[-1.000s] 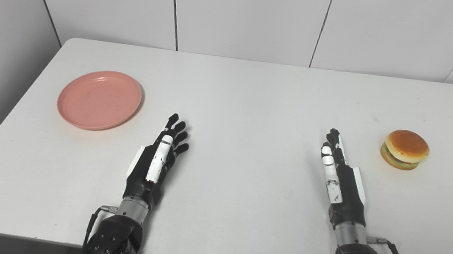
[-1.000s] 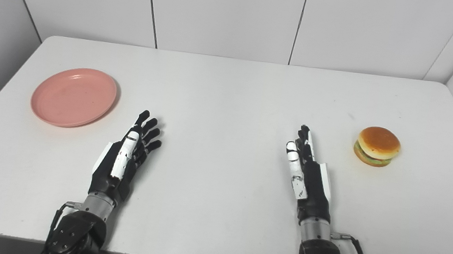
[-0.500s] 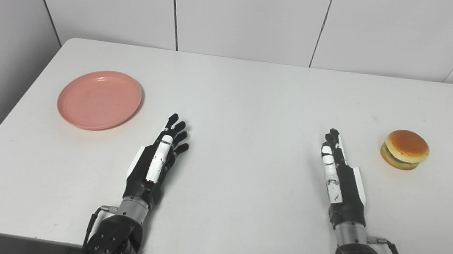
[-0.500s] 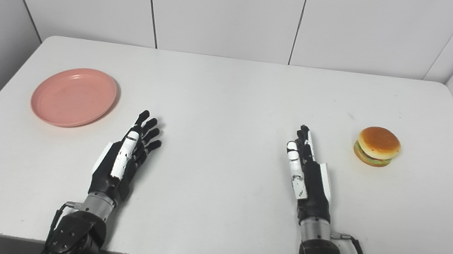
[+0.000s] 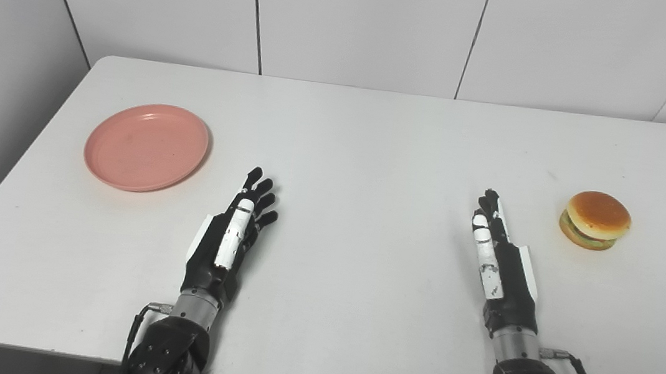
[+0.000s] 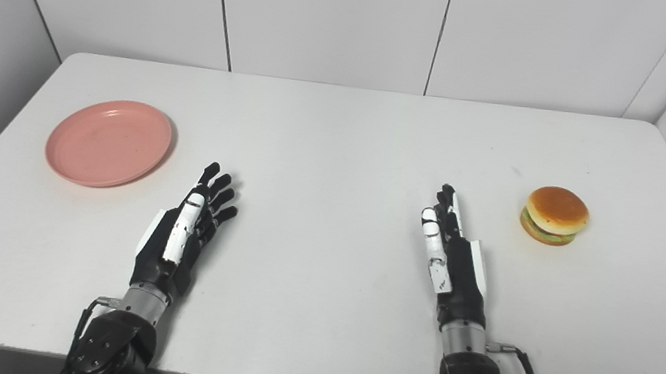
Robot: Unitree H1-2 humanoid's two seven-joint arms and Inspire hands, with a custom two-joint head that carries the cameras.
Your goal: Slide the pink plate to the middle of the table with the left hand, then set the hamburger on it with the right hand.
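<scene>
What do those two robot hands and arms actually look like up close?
Both the left hand and the right hand are black with slim jointed fingers, a long white panel on top and white trim along the outer edge. Each joins a silver metal wrist, then a bulky black forearm with a thin black cable looping out.

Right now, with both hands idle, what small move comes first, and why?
Probably swing the left hand left and forward toward the plate's near edge. The plate sits empty on the table's left side, not the middle, and that open hand is short of it. The burger lies apart from the open right hand and can wait.
</scene>
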